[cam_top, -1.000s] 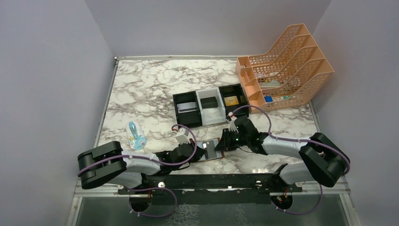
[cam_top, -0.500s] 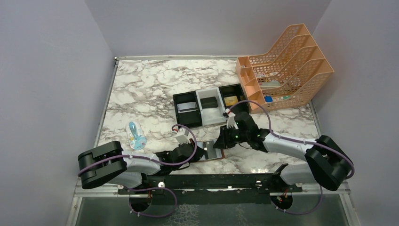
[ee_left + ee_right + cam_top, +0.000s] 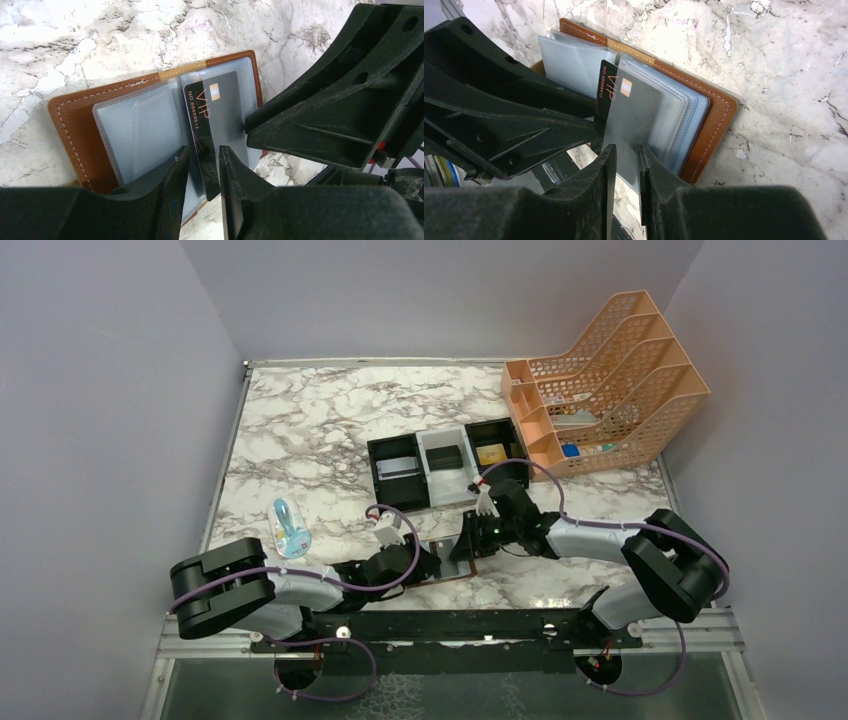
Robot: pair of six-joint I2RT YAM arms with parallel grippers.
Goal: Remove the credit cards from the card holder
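The brown leather card holder lies open near the table's front edge, its pale blue pockets facing up. A dark grey credit card marked VIP sticks partly out of a pocket, its lower end past the holder's edge. My left gripper straddles that end, open, with a gap beside the card. My right gripper meets it from the other side, and its narrow jaws are slightly open around the card. A gold-tan card lies in the tray's right compartment.
A black-and-white three-compartment tray sits just behind the grippers, with a small black block in its middle. An orange file rack stands at the back right. A small pale blue object lies to the left.
My left gripper has opened off the dark grey card. My right gripper has slid a little left, further over the holder, and stays at the card.
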